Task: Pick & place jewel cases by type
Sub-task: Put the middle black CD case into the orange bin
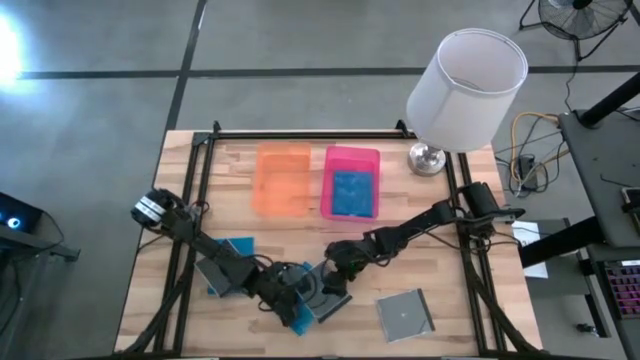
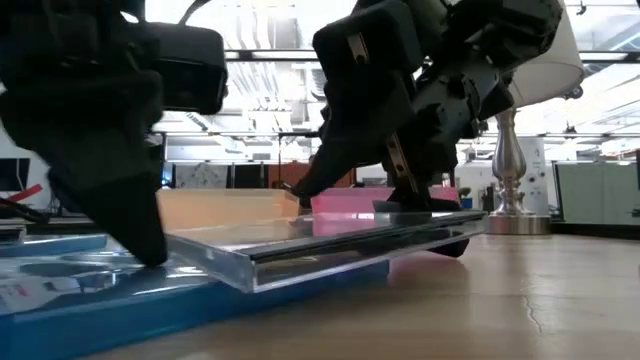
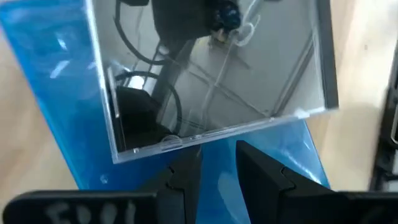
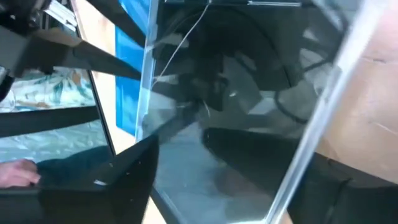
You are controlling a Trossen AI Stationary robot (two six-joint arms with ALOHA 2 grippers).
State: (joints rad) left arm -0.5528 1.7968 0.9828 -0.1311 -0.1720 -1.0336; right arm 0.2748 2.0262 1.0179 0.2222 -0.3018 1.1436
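Both arms meet near the front middle of the pale wooden plank surface. A clear jewel case, thin, square and glossy with mirror-like reflections, lies tilted on top of a bright blue jewel case; its far edge is raised off the wood.

The left claw sits at the near edge of the clear case, over the blue one, with its two dark matte fingers set a narrow gap apart and nothing between them. The right claw is at the opposite edge of the same clear case; whether it pinches the case cannot be told.

A second blue case lies partly under the left arm. A grey-silver case lies flat, well apart toward the front right.

At the back stand two translucent rectangular trays side by side: an orange tray, and a pink tray holding a blue case. A lamp with white shade and metal base stands at the back right.
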